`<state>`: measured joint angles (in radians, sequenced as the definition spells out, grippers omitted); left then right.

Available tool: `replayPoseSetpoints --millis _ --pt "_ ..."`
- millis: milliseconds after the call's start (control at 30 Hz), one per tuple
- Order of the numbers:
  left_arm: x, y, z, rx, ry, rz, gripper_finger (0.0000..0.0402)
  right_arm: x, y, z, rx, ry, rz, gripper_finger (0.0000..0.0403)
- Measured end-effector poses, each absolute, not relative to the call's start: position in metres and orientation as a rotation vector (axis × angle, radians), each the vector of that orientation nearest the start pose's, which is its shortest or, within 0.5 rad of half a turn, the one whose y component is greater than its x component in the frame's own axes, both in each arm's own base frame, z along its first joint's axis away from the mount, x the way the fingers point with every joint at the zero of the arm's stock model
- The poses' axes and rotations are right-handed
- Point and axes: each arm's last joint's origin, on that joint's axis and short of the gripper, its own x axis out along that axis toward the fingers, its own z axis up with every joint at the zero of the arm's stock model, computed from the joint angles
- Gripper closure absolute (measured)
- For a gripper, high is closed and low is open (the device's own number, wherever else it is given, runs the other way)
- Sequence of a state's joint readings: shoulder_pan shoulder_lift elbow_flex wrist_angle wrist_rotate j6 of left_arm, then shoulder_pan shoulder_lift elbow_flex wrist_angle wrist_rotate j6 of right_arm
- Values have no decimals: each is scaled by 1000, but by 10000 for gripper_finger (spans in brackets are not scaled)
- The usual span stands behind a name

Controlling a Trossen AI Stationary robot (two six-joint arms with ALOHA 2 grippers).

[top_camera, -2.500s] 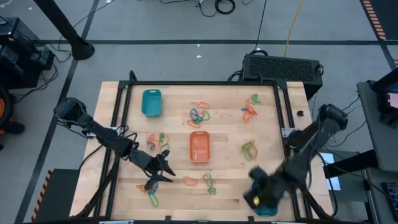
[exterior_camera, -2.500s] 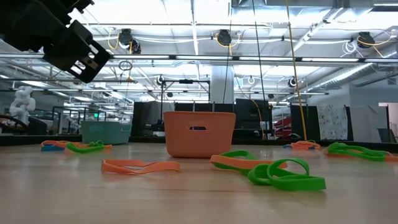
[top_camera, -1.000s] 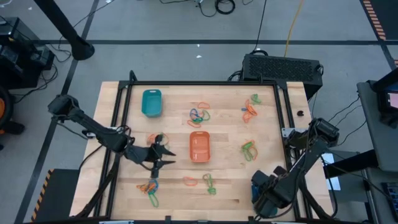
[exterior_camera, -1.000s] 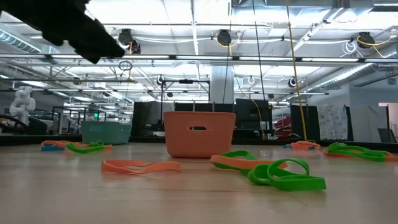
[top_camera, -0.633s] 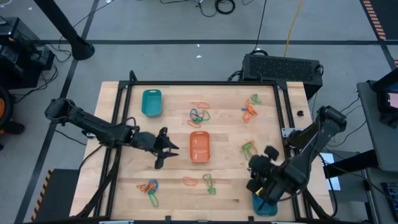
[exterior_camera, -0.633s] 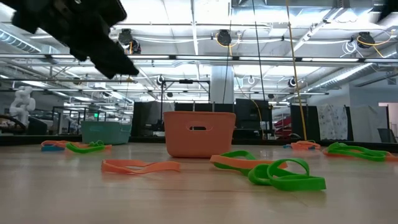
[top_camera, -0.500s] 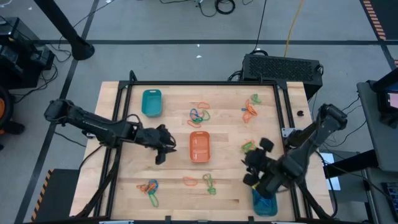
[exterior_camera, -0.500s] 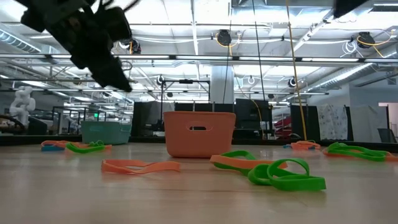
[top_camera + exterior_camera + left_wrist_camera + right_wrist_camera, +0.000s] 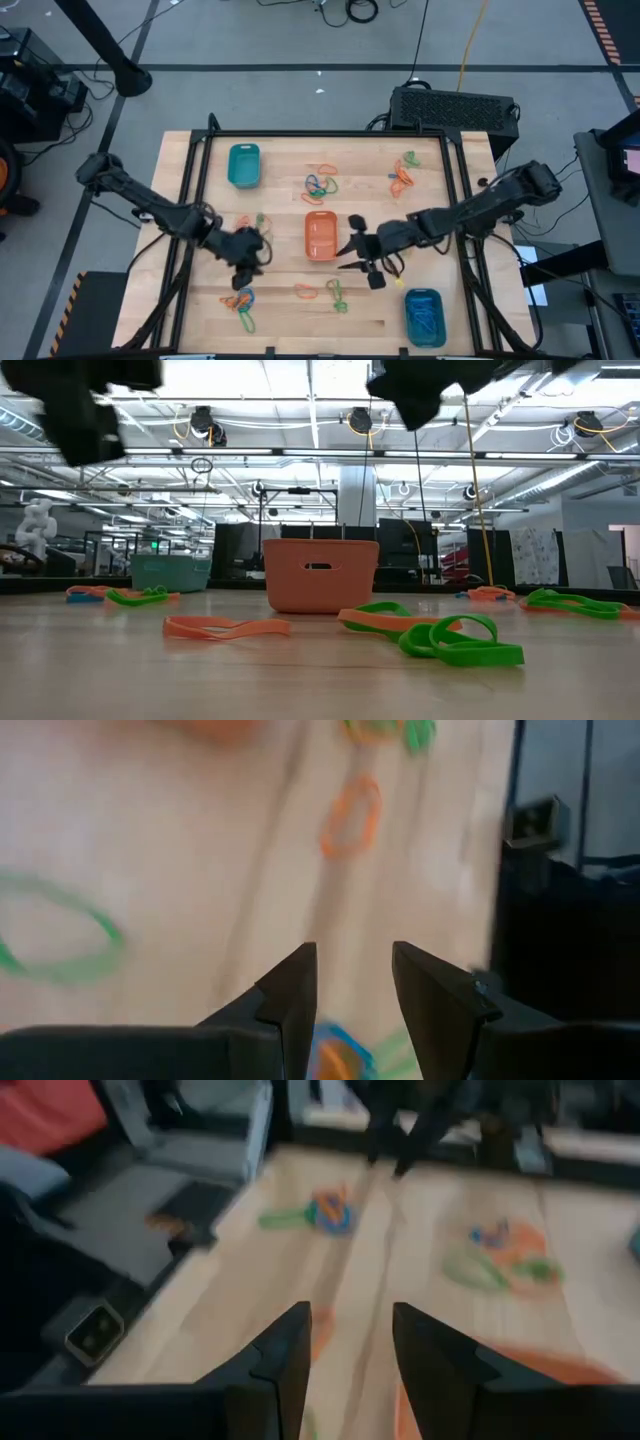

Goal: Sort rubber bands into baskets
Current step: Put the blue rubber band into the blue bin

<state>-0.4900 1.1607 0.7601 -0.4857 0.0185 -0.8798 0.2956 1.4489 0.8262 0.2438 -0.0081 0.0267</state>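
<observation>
Rubber bands in orange, green and blue lie in loose clusters on the wooden table. The orange basket stands at the middle. One teal basket stands at the far left, and another, at the near right, holds blue bands. My left gripper hangs open above the table left of the orange basket, over the near-left cluster, with nothing between its fingers. My right gripper hovers open just right of the orange basket, pointing toward the table's left, also with nothing between its fingers.
Single bands lie near the front: an orange one and green ones. More bands lie left of the orange basket and on its near side. A black rail frames the table. Bare wood lies along the near edge.
My right gripper has swung from over the near-right teal basket toward the table's middle and has rolled, so that it now points left beside the orange basket. My left gripper went toward the orange basket, then came back toward the near edge and tipped downward.
</observation>
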Motion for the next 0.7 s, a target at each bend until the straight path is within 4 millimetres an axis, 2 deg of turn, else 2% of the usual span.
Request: replayPoseSetpoints --millis 133,300,400,700 --pt "188 -126 228 -663 1044 -39 263 305 81 220 -29 316 287 268" --pt "188 -141 207 -544 1121 -7 263 313 82 207 -44 316 289 268" --pt "191 -149 193 -468 1176 -25 263 314 83 204 -38 326 308 268" --pt "196 -159 163 -436 1338 -16 263 314 84 202 -25 347 314 268"
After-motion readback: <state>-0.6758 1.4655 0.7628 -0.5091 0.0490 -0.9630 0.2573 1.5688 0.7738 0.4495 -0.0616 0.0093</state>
